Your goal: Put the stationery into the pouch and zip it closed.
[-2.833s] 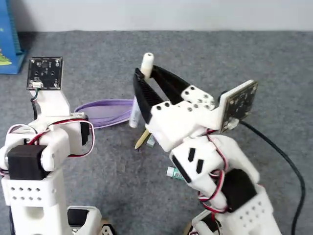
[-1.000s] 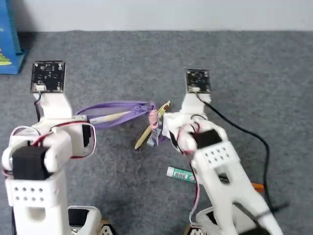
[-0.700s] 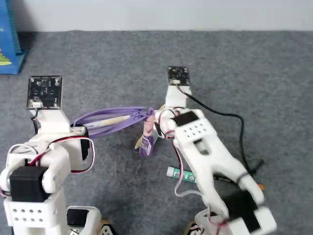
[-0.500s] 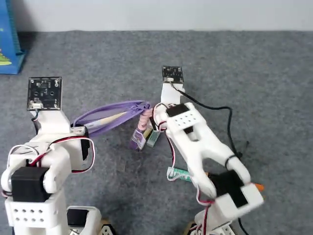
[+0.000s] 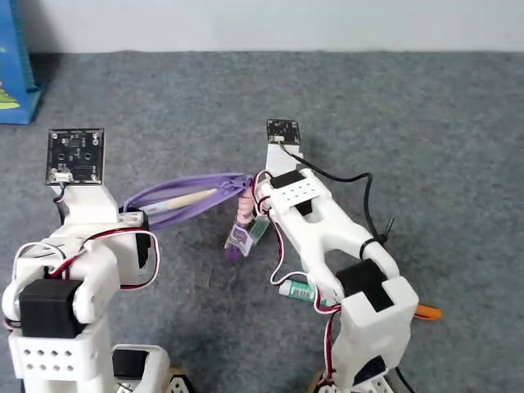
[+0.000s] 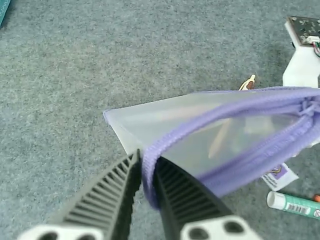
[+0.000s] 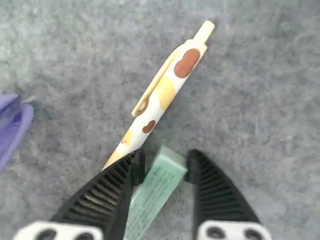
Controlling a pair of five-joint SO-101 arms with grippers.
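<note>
Left claw (image 6: pixel 143 161): its two ribbed jaws are pinching together on the purple zipper edge of the pouch (image 6: pixel 215 132), near the pouch's closed corner. The pouch is hanging stretched between the two arms, just above the grey table (image 5: pixel 426 123), and its mouth is gaping open. A pale, stick-like item (image 5: pixel 193 199) is lying inside, showing through the translucent wall. A pink zipper pull (image 5: pixel 243 205) is dangling at the far end of the pouch, beside the right arm.

Right claw (image 7: pixel 164 161): it is pointing down at the table, and its jaws are closing on the sides of a mint-green eraser (image 7: pixel 154 192), which is filling the gap between them. A cream pen with brown patches (image 7: pixel 162 90) is lying on the table just beside the eraser, its lower end touching one jaw.

Other stationery: a green-and-white glue stick (image 5: pixel 298 291) is lying on the table next to the right arm, and an orange item (image 5: pixel 426 312) is sticking out from behind that arm's base. A purple tag (image 6: pixel 278 175) is dangling from the zipper pull at the pouch's far end.
</note>
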